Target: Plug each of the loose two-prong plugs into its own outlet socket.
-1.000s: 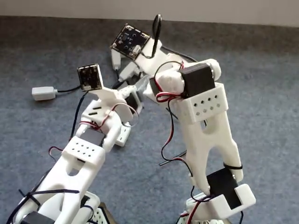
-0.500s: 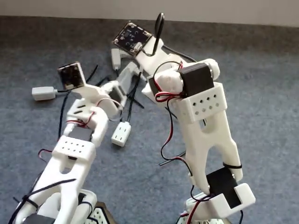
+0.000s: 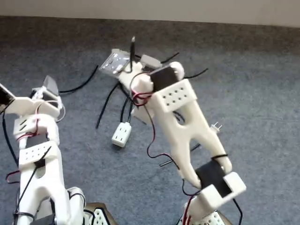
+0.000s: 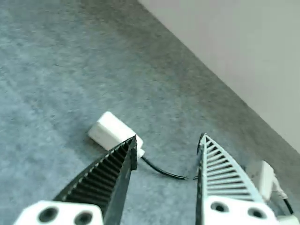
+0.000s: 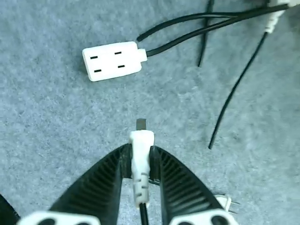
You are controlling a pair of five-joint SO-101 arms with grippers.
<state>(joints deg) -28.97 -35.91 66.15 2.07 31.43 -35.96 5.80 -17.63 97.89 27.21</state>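
Plug-in step: right hand [image 5: 140,151] pinches a white two-prong plug [image 5: 140,140], prong end toward the outlet block [image 3: 122,134], left of centre in the high view. Next, probably: line the prongs up with one slot pair, then push in. Left hand [image 4: 166,145] is spread.

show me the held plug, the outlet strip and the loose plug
held plug [image 5: 140,149], right wrist view, white body
outlet strip [image 5: 112,61], right wrist view, slotted face
loose plug [image 3: 215,127], high view, white body

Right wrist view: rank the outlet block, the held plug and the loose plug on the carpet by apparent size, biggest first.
1. outlet block
2. held plug: a close second, but it is nearest the camera, so this rank is unsure
3. loose plug: clearly the smallest
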